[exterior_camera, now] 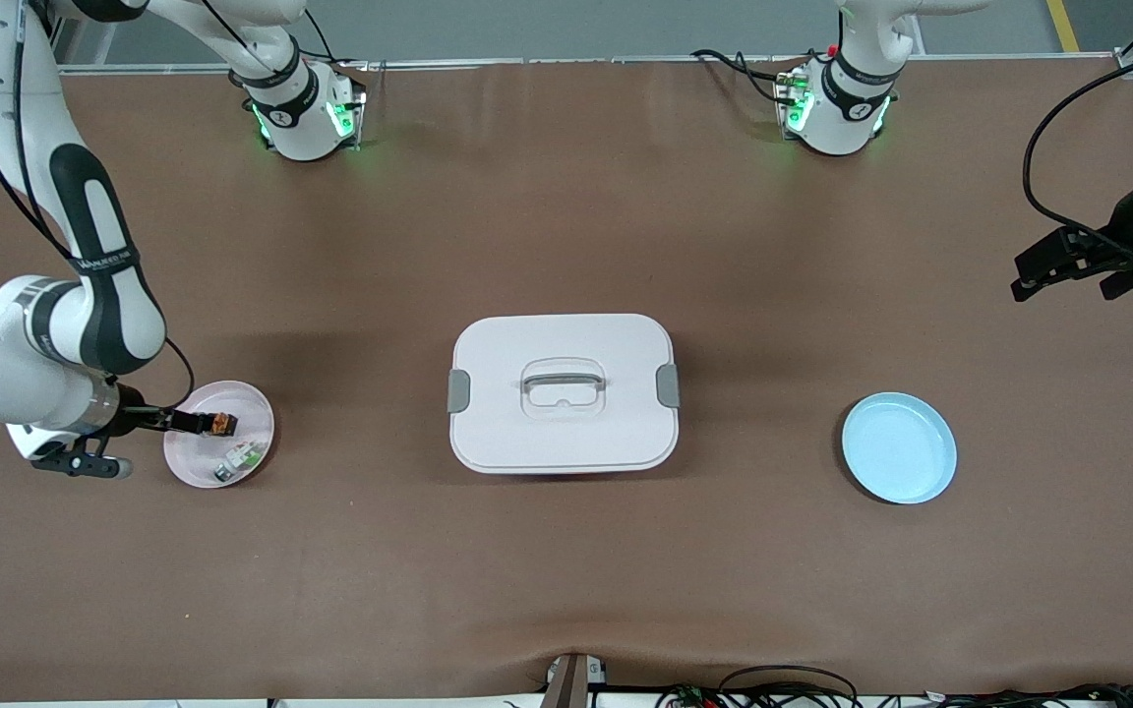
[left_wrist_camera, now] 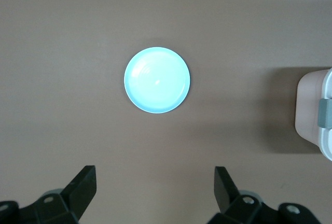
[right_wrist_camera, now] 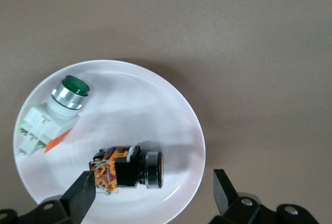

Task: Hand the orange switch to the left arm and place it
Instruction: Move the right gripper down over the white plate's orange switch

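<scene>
Right gripper (right_wrist_camera: 153, 193) spread wide over our pink plate (right_wrist_camera: 171, 105).
We see the orange switch (right_wrist_camera: 129, 168) lying sideways between its fingers; left gripper (left_wrist_camera: 155, 187), also wide, waits over the blue plate (left_wrist_camera: 157, 80).

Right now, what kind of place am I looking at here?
Most likely a robotics lab test bench: two white arms bolted along a brown-covered table, loose cables at its edges, and staged props, a latched white box between two plates.

- A high front camera is facing the arms, taking in the whole worktop (exterior_camera: 566, 590).
- The left wrist camera is looking down from well above on the blue plate (left_wrist_camera: 157, 80), which the front view is also showing.
- The right wrist camera is looking down closely on the pink plate (right_wrist_camera: 171, 105), likewise shared.
</scene>
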